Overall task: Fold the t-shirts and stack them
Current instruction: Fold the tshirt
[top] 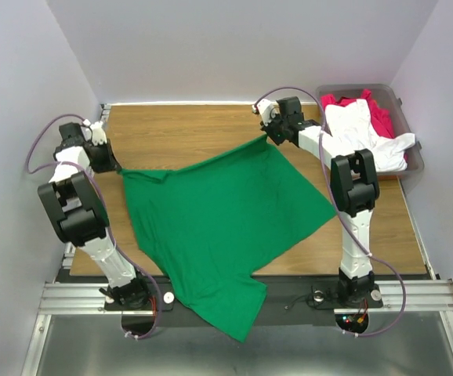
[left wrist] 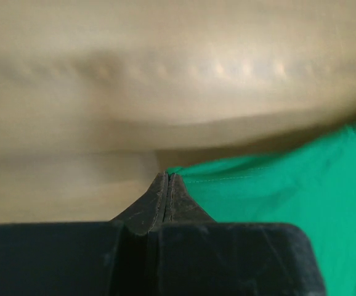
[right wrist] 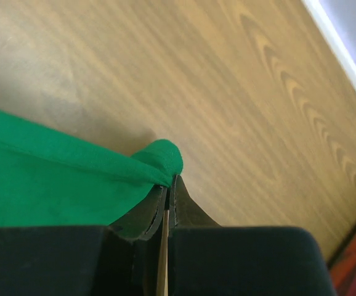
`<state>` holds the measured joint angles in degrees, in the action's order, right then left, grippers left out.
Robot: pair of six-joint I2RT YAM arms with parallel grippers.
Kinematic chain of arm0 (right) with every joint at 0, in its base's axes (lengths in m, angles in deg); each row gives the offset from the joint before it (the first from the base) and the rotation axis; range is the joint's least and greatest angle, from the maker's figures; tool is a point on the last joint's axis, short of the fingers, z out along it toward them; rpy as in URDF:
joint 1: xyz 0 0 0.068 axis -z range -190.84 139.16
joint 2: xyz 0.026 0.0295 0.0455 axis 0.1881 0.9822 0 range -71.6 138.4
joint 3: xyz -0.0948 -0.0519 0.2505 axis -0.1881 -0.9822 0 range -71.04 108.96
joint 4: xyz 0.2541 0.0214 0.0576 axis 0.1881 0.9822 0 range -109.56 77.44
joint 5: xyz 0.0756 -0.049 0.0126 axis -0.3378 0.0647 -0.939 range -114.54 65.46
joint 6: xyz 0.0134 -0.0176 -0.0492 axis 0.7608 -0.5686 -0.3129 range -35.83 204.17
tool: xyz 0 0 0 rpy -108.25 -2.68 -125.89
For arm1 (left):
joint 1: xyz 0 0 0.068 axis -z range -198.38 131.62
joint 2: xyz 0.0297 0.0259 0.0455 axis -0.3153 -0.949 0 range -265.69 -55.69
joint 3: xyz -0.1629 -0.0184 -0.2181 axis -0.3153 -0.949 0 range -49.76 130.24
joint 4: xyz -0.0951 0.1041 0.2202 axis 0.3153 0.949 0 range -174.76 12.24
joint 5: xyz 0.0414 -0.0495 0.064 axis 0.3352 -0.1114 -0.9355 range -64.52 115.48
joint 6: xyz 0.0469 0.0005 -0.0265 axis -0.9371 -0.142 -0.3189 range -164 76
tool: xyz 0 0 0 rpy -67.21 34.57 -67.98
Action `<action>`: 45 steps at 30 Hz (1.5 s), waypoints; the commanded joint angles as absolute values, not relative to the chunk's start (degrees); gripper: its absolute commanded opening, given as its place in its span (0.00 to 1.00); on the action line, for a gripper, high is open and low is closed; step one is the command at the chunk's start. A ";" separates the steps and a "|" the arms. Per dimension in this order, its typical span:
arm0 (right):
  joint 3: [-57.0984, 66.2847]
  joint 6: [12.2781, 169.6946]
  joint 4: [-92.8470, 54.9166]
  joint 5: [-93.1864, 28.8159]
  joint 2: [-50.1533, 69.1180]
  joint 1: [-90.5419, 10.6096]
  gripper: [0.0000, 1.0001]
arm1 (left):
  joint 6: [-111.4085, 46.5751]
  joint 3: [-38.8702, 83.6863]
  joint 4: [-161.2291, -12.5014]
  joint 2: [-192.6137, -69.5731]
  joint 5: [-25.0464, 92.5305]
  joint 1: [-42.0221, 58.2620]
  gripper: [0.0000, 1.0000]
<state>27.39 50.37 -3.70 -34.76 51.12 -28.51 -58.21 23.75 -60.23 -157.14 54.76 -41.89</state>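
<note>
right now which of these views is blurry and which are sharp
Left wrist: the table is smeared and blurred, the green t-shirt soft. Right wrist: wood grain and cloth crisp. Top external: sharp, evenly lit, only faint shadows.

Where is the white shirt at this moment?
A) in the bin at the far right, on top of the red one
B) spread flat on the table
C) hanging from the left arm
A: the white t-shirt lies in the plastic bin over the red t-shirt; only the green t-shirt is on the table.

Left end effector (left wrist: 167, 182) clamped on green t-shirt (left wrist: 289, 209)
</note>
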 commanded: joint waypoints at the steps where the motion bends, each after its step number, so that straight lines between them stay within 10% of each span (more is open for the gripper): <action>1: 35.91 51.38 -7.78 -31.15 55.82 -27.19 0.01 | -55.26 35.63 -65.34 -162.10 53.35 -41.76 0.00; 12: 53.06 53.59 -7.70 -29.03 67.79 -24.64 0.00 | -55.15 54.74 -59.19 -174.08 54.05 -40.09 0.00; 45: 27.40 46.82 -7.43 -34.92 48.11 -23.23 0.01 | -54.80 27.68 -39.15 -145.52 48.17 -37.89 0.00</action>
